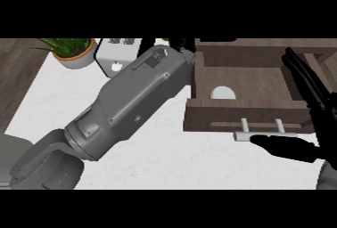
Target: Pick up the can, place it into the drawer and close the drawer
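1. The tabletop (pixel 171 156) is white and speckled, with dark wood along its left edge.
2. A potted plant (pixel 74 52) stands at its far left corner.
3. A white appliance (pixel 117 60) sits just beside the plant.
4. A wooden drawer (pixel 217 120) unit stands at the right, pulled open.

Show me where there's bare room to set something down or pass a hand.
Bare counter lies below the drawer front, between the left forearm and right hand. The drawer floor right of the can is free too. Crowded: top edge, with plant, white appliance and left hand.
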